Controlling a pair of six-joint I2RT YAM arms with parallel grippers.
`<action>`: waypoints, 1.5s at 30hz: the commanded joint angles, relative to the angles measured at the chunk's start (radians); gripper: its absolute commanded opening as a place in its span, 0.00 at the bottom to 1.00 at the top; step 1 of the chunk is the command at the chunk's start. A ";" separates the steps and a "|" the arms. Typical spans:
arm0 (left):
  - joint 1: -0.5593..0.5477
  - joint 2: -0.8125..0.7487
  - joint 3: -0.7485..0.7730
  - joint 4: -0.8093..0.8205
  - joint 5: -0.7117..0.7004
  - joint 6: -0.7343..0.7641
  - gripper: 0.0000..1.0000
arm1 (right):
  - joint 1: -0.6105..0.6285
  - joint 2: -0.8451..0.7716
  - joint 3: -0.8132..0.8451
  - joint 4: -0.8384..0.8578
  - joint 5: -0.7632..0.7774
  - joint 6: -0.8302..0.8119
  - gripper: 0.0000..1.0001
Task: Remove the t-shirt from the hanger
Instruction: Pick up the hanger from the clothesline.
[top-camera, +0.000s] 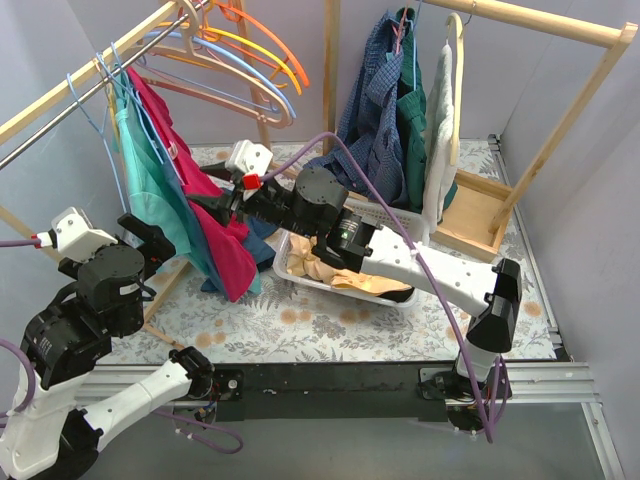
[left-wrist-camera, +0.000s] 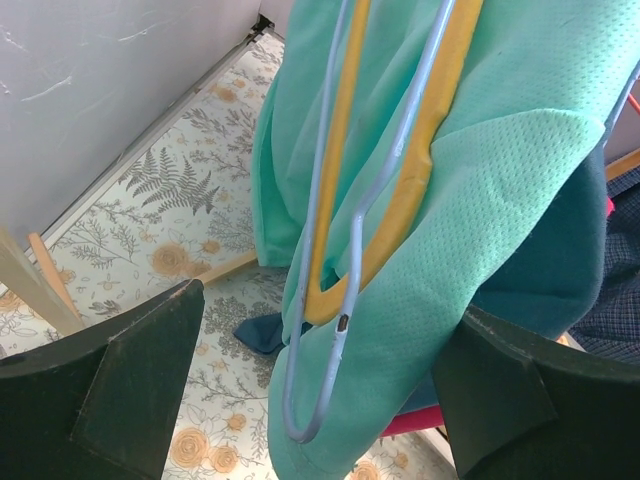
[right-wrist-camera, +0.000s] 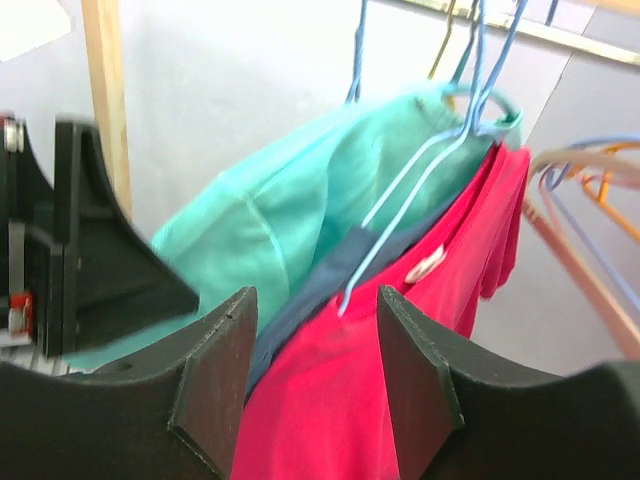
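**Two open hands at the loaded left rail**

At the left rail (top-camera: 60, 97), the teal t-shirt (left-wrist-camera: 480, 180) is hanging on its blue wire hanger (left-wrist-camera: 345, 300), with a yellow hanger (left-wrist-camera: 415, 200) lying just beside the wire against the same cloth. The left hand (top-camera: 153, 242) is standing open, its fingers (left-wrist-camera: 130, 390) spread wide to either side of the shirt's lower folds. Its left finger is sitting well apart from the cloth. Its right finger is meeting the cloth's edge, and contact there is hard to judge. The right hand (right-wrist-camera: 315, 305) is reaching in from the other side, its fingers apart and gripping nothing that can be made out. A red t-shirt (right-wrist-camera: 470, 260) and a strip of dark blue garment (right-wrist-camera: 305, 290) are filling the gap, and whether they are lying between the fingers or beyond them cannot be told. The wire hanger's hook is running out of the top of both wrist views. In the top view the right arm is covering part of the white basket (top-camera: 285, 255) on the floral worktop (top-camera: 330, 325).
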 joint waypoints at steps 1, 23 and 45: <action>-0.005 -0.002 -0.004 -0.028 -0.029 -0.019 0.86 | -0.021 0.061 0.144 -0.027 0.005 0.005 0.57; -0.005 -0.030 -0.002 -0.027 -0.010 -0.014 0.87 | -0.034 0.207 0.270 -0.173 0.036 0.077 0.52; -0.005 -0.041 -0.005 -0.033 -0.009 -0.013 0.88 | 0.061 0.149 0.226 -0.354 0.188 0.117 0.54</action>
